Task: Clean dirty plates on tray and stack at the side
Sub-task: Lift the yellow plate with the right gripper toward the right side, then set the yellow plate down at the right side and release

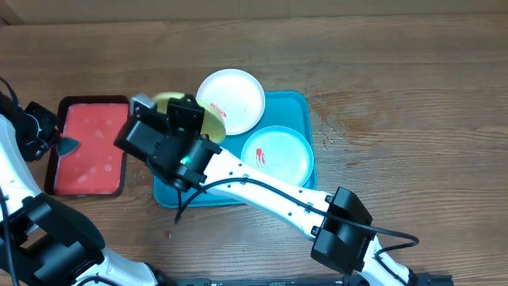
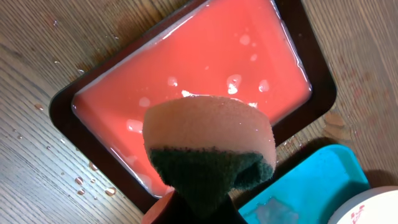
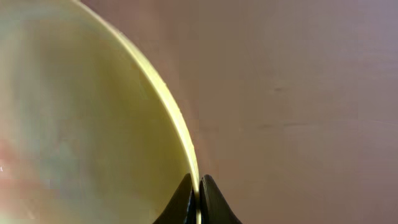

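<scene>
Two dark fingertips (image 3: pixel 184 202) of the right gripper (image 3: pixel 199 194) stood pinched almost together on the rim of the yellow-green plate (image 3: pixel 81 124). We judged it gripped by its edge alone, over the far left corner of the tray (image 1: pixel 298 107); how far it was raised we could not tell. With so thin a hold, we thought the plate should be kept steady and braced against the wiping pressure, so that it would not pivot or slip between the pads.

The left gripper (image 1: pixel 57 144) clasped a sponge (image 2: pixel 208 146), peach foam over a dark green scouring side, above the red tray (image 2: pixel 323 87) of pale soapy liquid. We reckoned the sponge needed to travel right to meet the plate and scrub with light strokes.

The yellow-green plate looked glossy, with a faint reddish blur low on its face in the right wrist view; we could not tell whether that was a smear. On the tray lay the white plate (image 1: pixel 231 99), at the far side, and the teal plate (image 1: pixel 277 155), nearer and to the right, both streaked red.
</scene>
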You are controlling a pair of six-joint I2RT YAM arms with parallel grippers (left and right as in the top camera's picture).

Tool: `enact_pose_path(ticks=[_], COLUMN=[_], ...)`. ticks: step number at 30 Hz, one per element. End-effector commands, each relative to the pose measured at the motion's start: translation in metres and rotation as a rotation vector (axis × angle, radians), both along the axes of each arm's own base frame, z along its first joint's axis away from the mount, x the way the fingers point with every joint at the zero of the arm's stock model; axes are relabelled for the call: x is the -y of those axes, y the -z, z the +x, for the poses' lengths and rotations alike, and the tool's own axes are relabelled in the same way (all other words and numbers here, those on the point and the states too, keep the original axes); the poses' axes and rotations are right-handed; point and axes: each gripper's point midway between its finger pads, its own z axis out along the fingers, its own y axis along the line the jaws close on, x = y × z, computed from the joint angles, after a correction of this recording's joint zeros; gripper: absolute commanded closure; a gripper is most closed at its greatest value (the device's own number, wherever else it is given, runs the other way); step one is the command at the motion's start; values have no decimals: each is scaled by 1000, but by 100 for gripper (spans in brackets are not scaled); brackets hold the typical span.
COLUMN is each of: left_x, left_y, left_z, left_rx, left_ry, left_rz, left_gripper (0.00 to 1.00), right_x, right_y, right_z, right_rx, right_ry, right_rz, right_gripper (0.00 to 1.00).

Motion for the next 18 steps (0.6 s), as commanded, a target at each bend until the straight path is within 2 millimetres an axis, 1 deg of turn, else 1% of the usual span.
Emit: enact_pose_path(ticks=[1, 2, 3, 5, 6, 7, 8, 9, 10, 11, 12, 13, 14, 16, 18], left_x=[-1, -1, -1, -1, 0, 0, 0, 0, 1, 0, 0, 0, 0, 1, 1], left_y=[-10, -10, -10, -10, -10, -10, -10, -10, -10, -10, -10, -10, -10, -10, -10], left_z=[2, 2, 2, 1, 0, 0, 0, 0, 0, 0, 0, 1, 1, 1, 2], left_rx=[31, 31, 31, 28, 25, 23, 22, 21, 22, 23, 24, 27, 29, 30, 33], left_ry=[-11, -11, -11, -11, -11, -10, -10, -10, -10, -10, -11, -10, -9, -9, -8], left_rz=[7, 6, 6, 4, 2, 1, 0, -1, -1, 0, 0, 1, -1, -3, -7], left_gripper=[96, 96, 96, 96, 96, 96, 96, 95, 96, 96, 96, 96, 96, 96, 96], right_x=[-11, -5, 2, 6, 9, 11, 13, 20, 28, 46, 55, 74, 86, 124, 183], right_y=[-18, -34, -58, -76, -79, -62, -46, -28, -17, -3, 4, 14, 19, 25, 25], right_z=[-8, 0, 14, 29, 36, 45, 45, 46, 49, 60, 66, 78, 85, 101, 117], right_rx=[-60, 24, 127, 179, 174, 62, -28, -127, -187, -290, -354, -471, -548, -744, -882], right_ry=[-55, -2, 69, 120, 140, 128, 99, 90, 120, 225, 268, 337, 370, 437, 519], right_rz=[135, 157, 224, 359, 440, 513, 487, 471, 506, 640, 706, 819, 886, 1050, 1194], right_gripper=[96, 96, 96, 96, 96, 96, 96, 96, 96, 96, 96, 96, 96, 96, 96])
